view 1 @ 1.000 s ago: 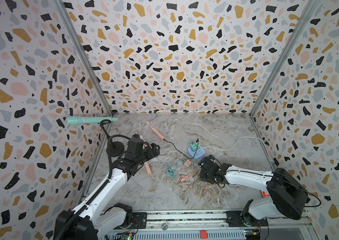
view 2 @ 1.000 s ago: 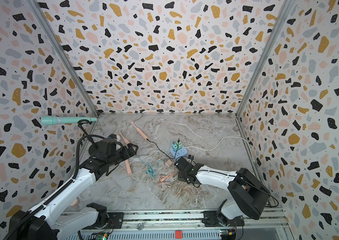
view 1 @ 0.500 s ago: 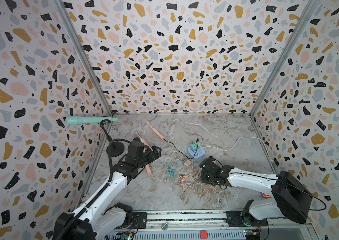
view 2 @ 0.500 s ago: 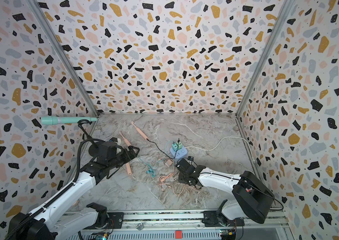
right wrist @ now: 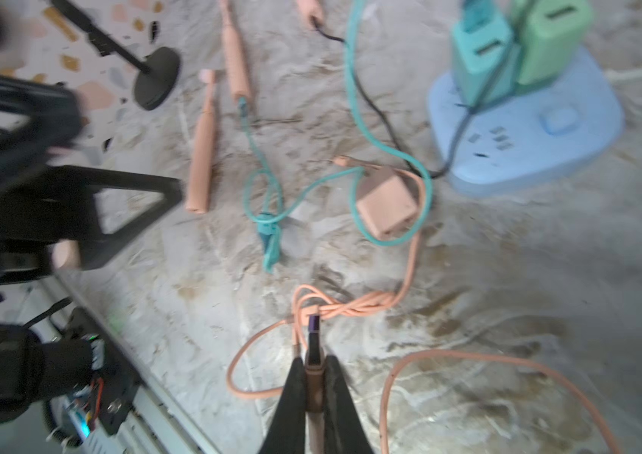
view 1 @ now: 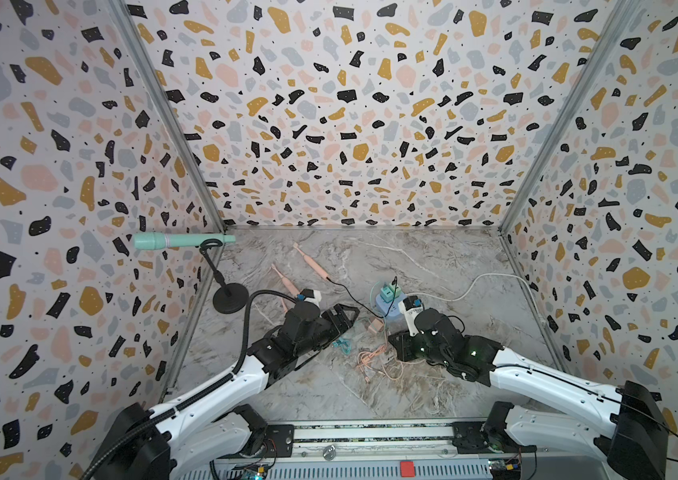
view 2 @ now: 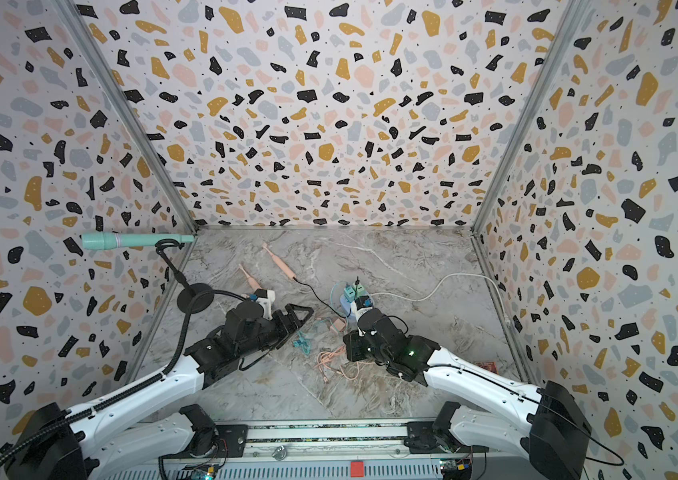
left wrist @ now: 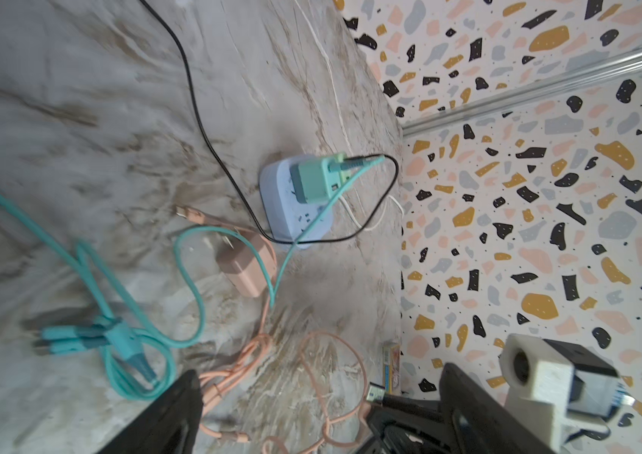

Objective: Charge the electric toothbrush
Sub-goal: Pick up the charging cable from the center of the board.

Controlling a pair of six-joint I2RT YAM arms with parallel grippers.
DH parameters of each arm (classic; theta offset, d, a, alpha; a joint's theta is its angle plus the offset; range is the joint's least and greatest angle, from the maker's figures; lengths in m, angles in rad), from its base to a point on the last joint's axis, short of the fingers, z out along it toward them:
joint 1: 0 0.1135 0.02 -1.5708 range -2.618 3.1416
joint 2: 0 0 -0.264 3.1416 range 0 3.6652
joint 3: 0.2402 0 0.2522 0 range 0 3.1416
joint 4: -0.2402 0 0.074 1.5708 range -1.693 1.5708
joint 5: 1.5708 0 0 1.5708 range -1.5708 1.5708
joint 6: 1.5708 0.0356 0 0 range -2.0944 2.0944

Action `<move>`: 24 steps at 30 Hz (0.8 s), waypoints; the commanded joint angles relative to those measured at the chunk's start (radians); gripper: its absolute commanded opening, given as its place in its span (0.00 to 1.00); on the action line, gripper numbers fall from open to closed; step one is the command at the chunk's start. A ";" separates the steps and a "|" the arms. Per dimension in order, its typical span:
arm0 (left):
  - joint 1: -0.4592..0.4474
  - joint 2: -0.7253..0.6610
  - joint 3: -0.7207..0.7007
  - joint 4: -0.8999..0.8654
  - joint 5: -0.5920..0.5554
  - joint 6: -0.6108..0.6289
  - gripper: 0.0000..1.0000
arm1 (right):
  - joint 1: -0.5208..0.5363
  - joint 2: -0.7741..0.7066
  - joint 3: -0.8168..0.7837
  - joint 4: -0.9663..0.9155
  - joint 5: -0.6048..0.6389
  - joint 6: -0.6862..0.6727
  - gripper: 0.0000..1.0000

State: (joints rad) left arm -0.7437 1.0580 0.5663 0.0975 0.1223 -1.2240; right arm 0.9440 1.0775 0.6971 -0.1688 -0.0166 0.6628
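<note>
Two pink electric toothbrushes lie at the back left: one (view 1: 313, 262) (view 2: 282, 266) has a black cable in its base. The second (view 1: 281, 276) (right wrist: 235, 59) has a teal cable (right wrist: 270, 236) running from its base. A third toothbrush (right wrist: 201, 149) lies beside my left gripper. My right gripper (right wrist: 313, 369) (view 1: 393, 343) is shut on the USB plug (right wrist: 313, 338) (left wrist: 374, 393) of the pink cable (view 1: 370, 361) (right wrist: 351, 310), well above the table. My left gripper (view 1: 343, 316) (left wrist: 319, 401) hangs open and holds nothing. A pink charger block (view 1: 375, 325) (right wrist: 386, 204) lies loose beside the blue power strip (view 1: 387, 305) (right wrist: 528, 129).
Two green adapters (right wrist: 480, 51) (right wrist: 551, 39) sit in the power strip, whose white lead (view 1: 491, 276) runs to the right wall. A teal microphone (view 1: 183, 241) on a black stand (view 1: 229, 301) is at the left wall. Patterned walls close in three sides.
My right gripper has shut on the pink cable's USB plug. My left gripper has swung right, toward the middle of the table, still open.
</note>
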 commanded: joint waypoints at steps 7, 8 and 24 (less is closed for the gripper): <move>-0.134 0.077 0.085 0.012 -0.056 -0.053 0.86 | 0.066 0.014 0.063 0.055 -0.045 -0.136 0.00; -0.139 0.080 0.084 0.007 -0.056 -0.051 0.85 | 0.073 0.018 0.065 0.054 -0.041 -0.141 0.00; -0.185 0.135 0.099 0.003 -0.052 -0.050 0.52 | 0.107 0.047 0.081 0.033 0.026 -0.143 0.00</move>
State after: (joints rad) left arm -0.9138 1.1877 0.6373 0.0765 0.0689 -1.2732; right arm 1.0477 1.1252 0.7422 -0.1230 -0.0143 0.5224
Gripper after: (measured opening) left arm 0.528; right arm 0.100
